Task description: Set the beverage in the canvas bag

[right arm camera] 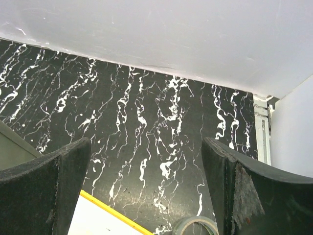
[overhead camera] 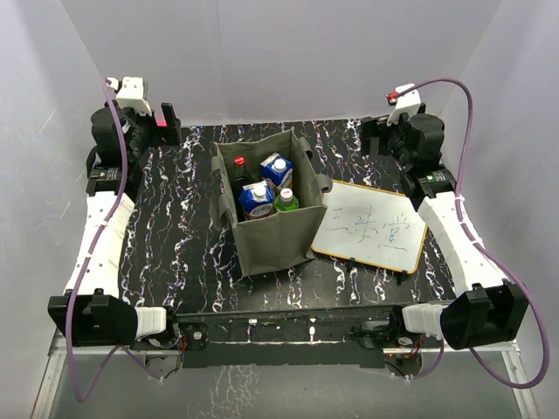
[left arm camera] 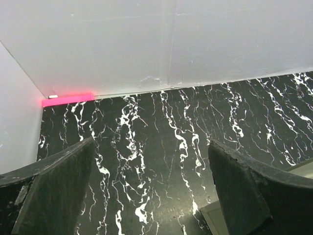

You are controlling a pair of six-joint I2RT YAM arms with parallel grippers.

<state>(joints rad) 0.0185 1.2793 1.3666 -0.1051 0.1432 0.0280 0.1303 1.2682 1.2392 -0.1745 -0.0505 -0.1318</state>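
The canvas bag (overhead camera: 275, 234) stands well apart from both arms. The left end effector (left arm camera: 151, 144) hangs wide open and empty over the far left corner of the table (left arm camera: 161, 171). The right end effector (right arm camera: 145, 143), equally spread and empty, is at the far right corner. Between them, mid-table, the bag stands upright and holds two blue-and-white cartons (overhead camera: 256, 198), a green bottle (overhead camera: 286, 202) and a red-capped dark bottle (overhead camera: 238, 168). A framed whiteboard (overhead camera: 371, 229) lies just beside its right side.

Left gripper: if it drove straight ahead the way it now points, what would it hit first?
Probably the white back wall, well before the marbled table top; no object stands ahead of the open left gripper. Depth is unclear.
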